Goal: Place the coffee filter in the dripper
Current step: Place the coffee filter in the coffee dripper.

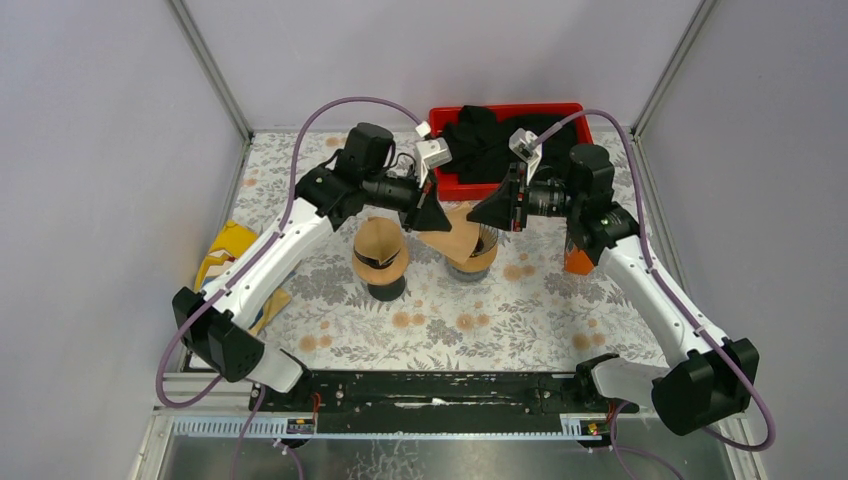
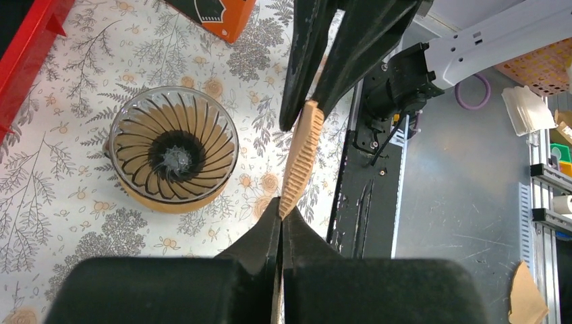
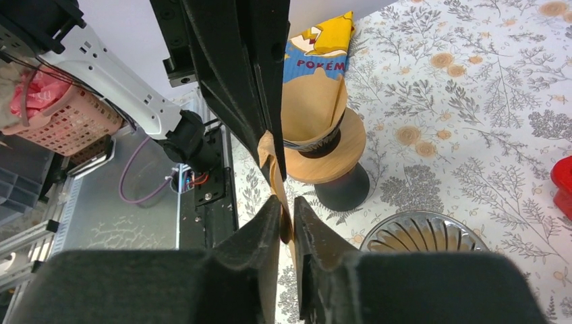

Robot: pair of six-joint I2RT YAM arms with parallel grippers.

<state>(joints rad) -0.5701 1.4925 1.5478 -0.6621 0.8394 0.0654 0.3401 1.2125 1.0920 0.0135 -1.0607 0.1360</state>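
- Top view: left gripper (image 1: 432, 213) and right gripper (image 1: 490, 212) meet tip to tip, with the coffee filter (image 1: 452, 238) stretched between them, just above the dripper (image 1: 478, 262).
- Left wrist: left jaws pinched tight on the filter's near edge. Dripper sits on the table off to the side.
- Right wrist: right jaws a narrow slit with the filter edge inside; can't tell whether they grip it.

Right end effector (image 3: 287, 217) fingers stand a sliver apart around the brown coffee filter (image 3: 271, 165). The left end effector (image 3: 270, 135) pinches it from the side, and the dripper (image 3: 421, 233) sits just beside on the tabletop (image 3: 472, 121).
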